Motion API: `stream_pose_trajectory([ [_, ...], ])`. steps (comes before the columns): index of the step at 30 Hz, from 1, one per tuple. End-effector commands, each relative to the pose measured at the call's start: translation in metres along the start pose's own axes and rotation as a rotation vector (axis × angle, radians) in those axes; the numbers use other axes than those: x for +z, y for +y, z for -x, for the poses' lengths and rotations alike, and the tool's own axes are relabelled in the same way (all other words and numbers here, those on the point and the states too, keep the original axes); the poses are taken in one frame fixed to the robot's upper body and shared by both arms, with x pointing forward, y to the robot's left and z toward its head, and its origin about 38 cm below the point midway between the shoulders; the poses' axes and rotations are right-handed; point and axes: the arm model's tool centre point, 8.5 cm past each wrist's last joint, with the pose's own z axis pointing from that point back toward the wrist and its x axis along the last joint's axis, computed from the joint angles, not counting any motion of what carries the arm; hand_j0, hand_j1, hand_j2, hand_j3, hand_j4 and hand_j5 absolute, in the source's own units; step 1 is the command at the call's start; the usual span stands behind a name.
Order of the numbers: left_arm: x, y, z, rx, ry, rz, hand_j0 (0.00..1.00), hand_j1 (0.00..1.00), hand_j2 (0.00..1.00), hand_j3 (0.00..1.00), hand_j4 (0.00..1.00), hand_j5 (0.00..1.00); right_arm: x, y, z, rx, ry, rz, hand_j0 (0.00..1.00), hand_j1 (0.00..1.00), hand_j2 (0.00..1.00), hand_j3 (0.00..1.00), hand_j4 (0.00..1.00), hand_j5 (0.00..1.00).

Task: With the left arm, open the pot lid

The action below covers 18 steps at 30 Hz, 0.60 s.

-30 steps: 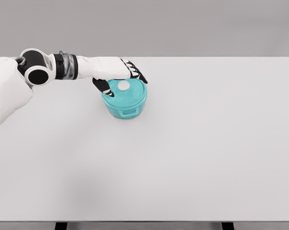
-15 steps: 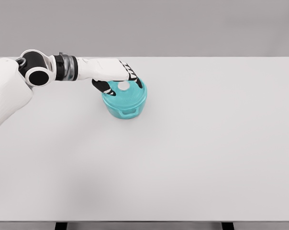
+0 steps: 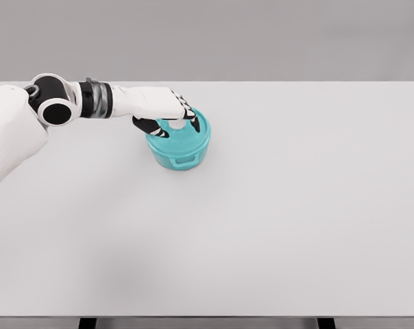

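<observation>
Directly under the left hand (image 3: 167,114), the pot lid's knob (image 3: 177,125).

- We see one obstacle on the counter (image 3: 296,226): the teal pot (image 3: 179,145), left of center toward the far edge.
- Left robot hand (image 3: 171,115) and its forearm lie over the pot's lid (image 3: 183,133) from the left, so the path in from above and from the left is blocked.
- Pot's right and near sides are open to approach.
- The counter's whole right half and near half are bare, free to pass.
</observation>
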Motion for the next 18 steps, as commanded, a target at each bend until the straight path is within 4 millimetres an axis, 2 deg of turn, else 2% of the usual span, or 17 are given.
stream_pose_trajectory([
  [1,0.0006,0.0004,0.0005,0.006,0.001,-0.004,0.69,0.69,0.69,0.69,0.69,0.69,0.0000,-0.0001,0.0001,0.000,0.000,0.000,1.00,1.00,1.00,1.00,1.00,1.00],
  [12,0.0012,-0.0003,0.0006,0.006,0.002,0.000,0.41,0.41,0.41,0.41,0.41,0.41,0.0000,-0.0001,0.0001,-0.001,0.000,0.000,1.00,1.00,1.00,1.00,1.00,1.00],
  [18,0.0077,0.0015,0.0041,0.005,0.013,-0.005,0.40,0.40,0.40,0.40,0.40,0.40,0.0000,-0.0001,0.0001,0.000,0.000,0.000,1.00,1.00,1.00,1.00,1.00,1.00],
])
